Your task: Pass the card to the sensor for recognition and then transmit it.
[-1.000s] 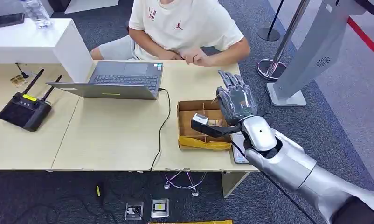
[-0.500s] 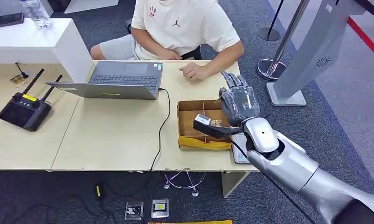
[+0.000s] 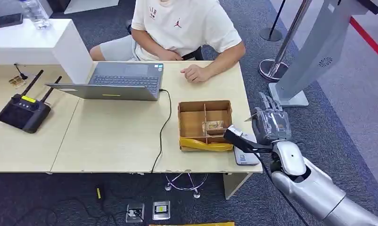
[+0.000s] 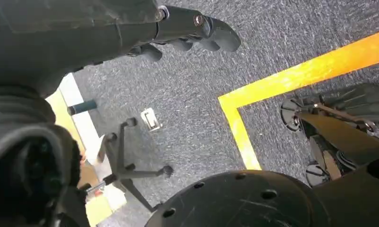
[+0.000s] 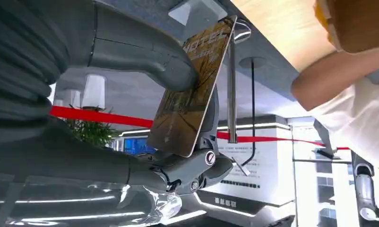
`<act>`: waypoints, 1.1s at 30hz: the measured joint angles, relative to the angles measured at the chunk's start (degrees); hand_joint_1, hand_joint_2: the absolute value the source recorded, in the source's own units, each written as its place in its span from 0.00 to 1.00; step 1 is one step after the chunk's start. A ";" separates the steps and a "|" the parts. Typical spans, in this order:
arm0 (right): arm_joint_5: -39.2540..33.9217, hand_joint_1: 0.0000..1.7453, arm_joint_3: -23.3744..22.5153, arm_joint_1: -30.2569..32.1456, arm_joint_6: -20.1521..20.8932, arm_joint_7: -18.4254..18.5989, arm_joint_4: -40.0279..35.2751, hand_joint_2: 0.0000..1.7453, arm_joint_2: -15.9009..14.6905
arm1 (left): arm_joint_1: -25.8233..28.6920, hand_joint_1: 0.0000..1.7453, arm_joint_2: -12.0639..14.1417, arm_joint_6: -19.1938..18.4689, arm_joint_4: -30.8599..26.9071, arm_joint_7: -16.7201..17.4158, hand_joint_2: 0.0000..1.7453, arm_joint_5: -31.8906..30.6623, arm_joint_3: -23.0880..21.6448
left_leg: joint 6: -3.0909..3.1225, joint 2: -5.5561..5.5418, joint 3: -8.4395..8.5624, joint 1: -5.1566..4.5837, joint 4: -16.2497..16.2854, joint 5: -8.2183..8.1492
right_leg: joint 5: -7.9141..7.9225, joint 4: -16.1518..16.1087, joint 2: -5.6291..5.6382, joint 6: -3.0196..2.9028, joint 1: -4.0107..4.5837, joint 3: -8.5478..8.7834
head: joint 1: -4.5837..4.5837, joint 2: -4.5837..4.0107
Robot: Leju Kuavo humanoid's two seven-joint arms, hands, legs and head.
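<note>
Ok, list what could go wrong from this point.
1. The right hand holds the card only between thumb and fingers, most of it sticking out, so it may slip.
2. The hand is past the table edge, so a dropped card would likely land on the carpet.
3. The white reader lies at the edge beside the cardboard box; the arm might knock it.

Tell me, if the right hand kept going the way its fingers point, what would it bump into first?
Probably the grey kiosk base on the carpet beyond the table: the right hand, holding the card, points roughly towards it. Depth is unclear.
</note>
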 joint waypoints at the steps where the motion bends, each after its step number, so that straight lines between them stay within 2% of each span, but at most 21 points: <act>1: -0.22 1.00 -0.43 0.70 -0.13 0.26 -0.09 1.00 -0.24 | 0.01 0.00 -0.02 0.00 0.00 0.00 0.00 0.00 0.22 | 0.00 -0.01 0.00 0.01 0.00 0.00 | 0.00 0.00 0.00 0.00 0.01 0.01 | 0.02 0.00; 6: -0.81 1.00 -1.40 4.65 -1.68 0.37 -0.20 1.00 -1.07 | 0.05 0.00 -0.13 0.00 0.00 -0.35 0.00 -0.07 0.83 | 0.00 0.00 -0.02 0.01 0.00 0.00 | 0.00 0.01 -0.02 0.00 0.00 0.01 | 0.00 0.00; 12: 0.18 1.00 -1.92 7.77 -1.40 -0.83 -0.20 1.00 -0.98 | 0.06 0.00 -0.13 0.00 0.00 -0.26 0.00 -0.57 0.85 | 0.01 -0.01 -0.04 0.01 0.00 -0.01 | 0.00 0.00 -0.03 0.00 0.00 0.01 | 0.00 0.00; 19: 0.26 1.00 -1.88 8.79 0.35 -3.06 -0.17 1.00 -0.17 | 0.05 0.00 -0.13 0.00 0.00 -0.04 0.00 -0.61 0.87 | 0.00 -0.01 -0.04 0.01 -0.01 0.00 | 0.00 0.01 -0.03 0.00 0.00 0.02 | 0.02 0.00; 33: 0.05 1.00 -1.88 9.11 0.63 -3.52 0.33 1.00 1.01 | 0.05 0.00 -0.13 0.00 0.00 -0.02 0.00 -0.65 0.87 | 0.00 -0.01 -0.04 0.00 -0.01 -0.01 | 0.00 0.01 -0.03 0.00 0.00 0.01 | 0.02 -0.02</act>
